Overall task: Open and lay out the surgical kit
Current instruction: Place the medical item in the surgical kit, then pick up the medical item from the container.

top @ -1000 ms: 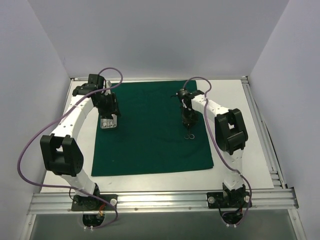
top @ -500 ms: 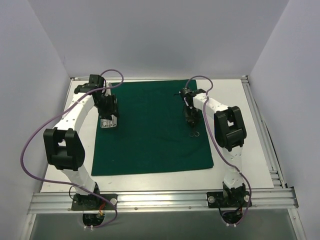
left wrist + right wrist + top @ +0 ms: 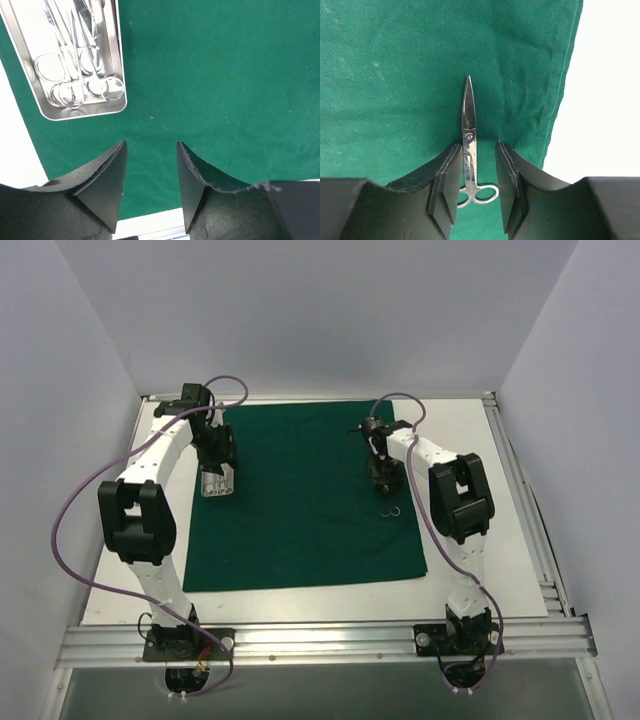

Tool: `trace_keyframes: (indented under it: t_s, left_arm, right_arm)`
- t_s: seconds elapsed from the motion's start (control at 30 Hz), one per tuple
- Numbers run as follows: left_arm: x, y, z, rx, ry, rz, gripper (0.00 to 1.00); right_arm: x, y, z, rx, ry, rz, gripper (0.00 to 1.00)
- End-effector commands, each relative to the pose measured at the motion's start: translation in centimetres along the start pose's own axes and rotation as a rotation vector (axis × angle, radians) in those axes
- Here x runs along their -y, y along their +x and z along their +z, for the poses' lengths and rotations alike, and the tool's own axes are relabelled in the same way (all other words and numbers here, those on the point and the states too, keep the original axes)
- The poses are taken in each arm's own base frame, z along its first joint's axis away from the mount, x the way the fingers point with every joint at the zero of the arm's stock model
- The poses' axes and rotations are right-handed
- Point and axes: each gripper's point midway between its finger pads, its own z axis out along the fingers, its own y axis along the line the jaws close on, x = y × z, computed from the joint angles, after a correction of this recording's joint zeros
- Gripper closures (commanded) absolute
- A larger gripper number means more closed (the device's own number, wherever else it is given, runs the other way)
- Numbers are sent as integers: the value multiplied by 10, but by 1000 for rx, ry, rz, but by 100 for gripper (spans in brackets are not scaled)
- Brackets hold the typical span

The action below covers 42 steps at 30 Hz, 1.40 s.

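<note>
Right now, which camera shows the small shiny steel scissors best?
The right wrist view: the scissors lie big and sharp on the green cloth. The top view shows only tiny ring handles; the left wrist view misses them.

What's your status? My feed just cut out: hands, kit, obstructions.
Left hand open, empty, over drape. Right hand open astride scissors lying flat on drape. Tray holds ring-handled instruments. Nothing in the way.
</note>
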Motion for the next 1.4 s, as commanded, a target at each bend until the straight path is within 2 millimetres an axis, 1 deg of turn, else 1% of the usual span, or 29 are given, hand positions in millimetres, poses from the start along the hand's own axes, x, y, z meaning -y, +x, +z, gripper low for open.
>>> trace_keyframes:
  t_s: [0.0, 0.03, 0.13, 0.17, 0.2, 0.23, 0.27, 0.3, 0.33, 0.37, 0.4, 0.43, 0.47, 0.5, 0.53, 0.57, 0.6, 0.63, 0.67, 0.7, 0.73, 0.77, 0.83, 0.87, 0.97, 1.03, 1.07, 1.27, 1.37]
  left_arm:
    - [-4, -15, -7, 23, -15, 3, 47]
    - [-5, -15, -6, 16, -17, 0, 47]
    - [-6, -20, -5, 22, -26, 4, 47]
    - [-8, -21, -3, 21, -33, 4, 47]
    - [-10, -23, -2, 23, -41, 2, 47]
    - [-12, -25, -3, 23, -46, -1, 48]
    - [-16, -25, 3, 11, -53, -9, 49]
    - [-19, -25, 5, -1, -65, -16, 51]
    - [-24, -22, 7, -23, -89, -22, 53]
    - [-26, -25, 14, -35, -101, -27, 55]
    - [-28, -25, 16, -44, -113, -40, 60]
    - [-32, -25, 18, -56, -137, -47, 62]
    - [-32, -29, 24, -58, -142, -54, 62]
    - [-34, -31, 26, -55, -149, -67, 62]
    - [-35, -35, 29, -48, -155, -72, 62]
    - [-37, -36, 36, -54, -163, -73, 62]
    - [-37, -41, 37, -43, -162, -72, 62]
    - [-38, -42, 40, -48, -174, -70, 62]
    - [-45, -41, 48, -64, -201, -73, 62]
    - [-45, -45, 46, -58, -204, -74, 62]
    - [-50, -46, 47, -60, -236, -73, 62]
    - [-53, -47, 50, -63, -252, -70, 62]
    - [-62, -51, 48, -51, -297, -62, 61]
    - [-65, -51, 50, -58, -309, -63, 61]
    - [-76, -55, 53, -44, -335, -73, 60]
    - [-79, -59, 54, -40, -338, -82, 60]
    - [-82, -58, 58, -48, -338, -90, 60]
    - [-85, -57, 70, -74, -338, -100, 60]
    - [-84, -62, 77, -62, -329, -102, 61]
  right_arm:
    - [7, 16, -1, -57, 14, -4, 66]
    - [6, 16, -2, -61, 8, 5, 65]
    - [5, 6, -12, -31, -1, 28, 65]
    - [7, 0, -22, -8, -3, 36, 65]
    - [7, -12, -32, 27, -11, 47, 64]
    - [6, -20, -41, 51, -25, 54, 64]
    - [6, -28, -52, 79, -42, 62, 64]
    - [0, -41, -67, 108, -86, 71, 64]
    - [-1, -47, -76, 125, -108, 78, 64]
    - [-2, -51, -86, 135, -123, 86, 64]
    - [-3, -56, -94, 151, -136, 93, 64]
    - [-3, -66, -105, 184, -152, 100, 64]
    - [-3, -67, -109, 186, -155, 101, 64]
    - [-2, -68, -112, 191, -156, 101, 64]
    - [0, -70, -115, 197, -150, 101, 64]
    - [1, -69, -116, 196, -148, 100, 64]
    - [2, -68, -116, 193, -147, 97, 64]
    - [2, -64, -117, 188, -148, 96, 64]
    - [2, -63, -117, 185, -150, 95, 64]
    - [2, -62, -119, 184, -153, 94, 64]
    - [3, -61, -122, 189, -156, 95, 64]
    - [3, -60, -121, 188, -155, 93, 64]
    - [4, -59, -122, 188, -155, 95, 64]
    - [5, -59, -122, 186, -155, 96, 64]
    - [5, -59, -121, 187, -155, 98, 64]
    - [6, -59, -120, 185, -155, 98, 64]
    - [7, -59, -120, 182, -155, 98, 64]
    - [7, -59, -117, 174, -166, 99, 64]
    - [8, -59, -117, 173, -172, 102, 64]
